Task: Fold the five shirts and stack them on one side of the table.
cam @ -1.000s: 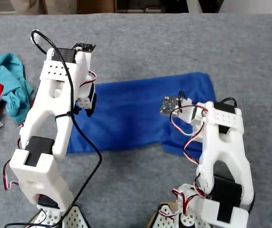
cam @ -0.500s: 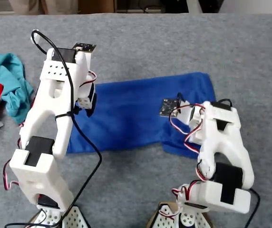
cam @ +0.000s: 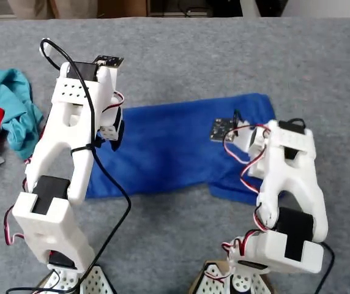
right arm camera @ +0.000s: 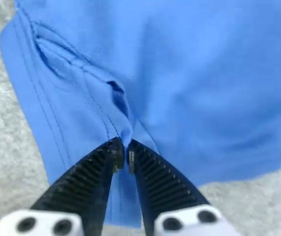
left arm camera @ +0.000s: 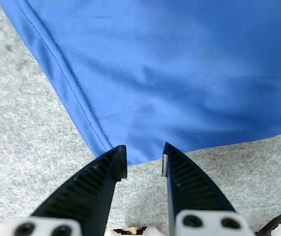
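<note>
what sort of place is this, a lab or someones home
Likely a robotics lab or workshop: two white robot arms side by side at a grey fabric-covered table, a blue shirt laid out, more shirts heaped aside.

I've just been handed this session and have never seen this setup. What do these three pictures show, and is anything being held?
Two white robot arms sit side by side at a grey table. The high picture comes from a fixed camera looking down: the left arm is on the picture's left, the right arm on its right. The other two pictures come from a camera on each arm's wrist, looking along its black jaws. A blue shirt lies spread out between the arms. A pile of teal, red and white clothes sits at the table's left side. The left arm's jaws stand open at the shirt's edge, holding nothing. The right arm's jaws are pinched shut on a fold of the blue shirt.
</note>
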`<control>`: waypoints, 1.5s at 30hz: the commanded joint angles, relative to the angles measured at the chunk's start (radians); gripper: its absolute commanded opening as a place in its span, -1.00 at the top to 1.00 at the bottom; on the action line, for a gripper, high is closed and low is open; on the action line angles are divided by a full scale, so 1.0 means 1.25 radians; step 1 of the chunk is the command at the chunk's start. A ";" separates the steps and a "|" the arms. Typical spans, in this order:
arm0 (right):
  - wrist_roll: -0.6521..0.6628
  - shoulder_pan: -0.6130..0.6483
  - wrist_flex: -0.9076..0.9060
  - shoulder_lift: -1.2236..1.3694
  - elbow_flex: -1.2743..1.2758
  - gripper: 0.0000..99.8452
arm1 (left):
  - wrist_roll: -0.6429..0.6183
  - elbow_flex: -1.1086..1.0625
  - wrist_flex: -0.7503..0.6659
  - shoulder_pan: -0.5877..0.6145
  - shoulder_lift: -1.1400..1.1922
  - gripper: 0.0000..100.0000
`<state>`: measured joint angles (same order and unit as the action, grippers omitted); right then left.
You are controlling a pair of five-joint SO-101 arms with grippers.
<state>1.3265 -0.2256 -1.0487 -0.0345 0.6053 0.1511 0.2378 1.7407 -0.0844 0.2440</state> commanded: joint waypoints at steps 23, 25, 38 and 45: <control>0.005 0.109 -0.077 0.008 -0.249 0.99 | 0.004 0.001 -0.005 0.002 -0.035 0.73; 0.005 0.109 -0.063 0.008 -0.249 0.99 | 0.004 0.001 -0.005 0.002 -0.035 0.73; 0.005 0.067 -0.041 0.001 -0.247 0.85 | 0.004 0.001 -0.005 0.002 -0.035 0.73; 0.006 0.052 -0.152 -0.090 -0.231 0.41 | 0.004 0.000 -0.005 0.002 -0.035 0.73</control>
<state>1.3265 -0.1427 -1.1792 -0.0453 0.3521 0.1511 0.2378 1.7407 -0.0844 0.2440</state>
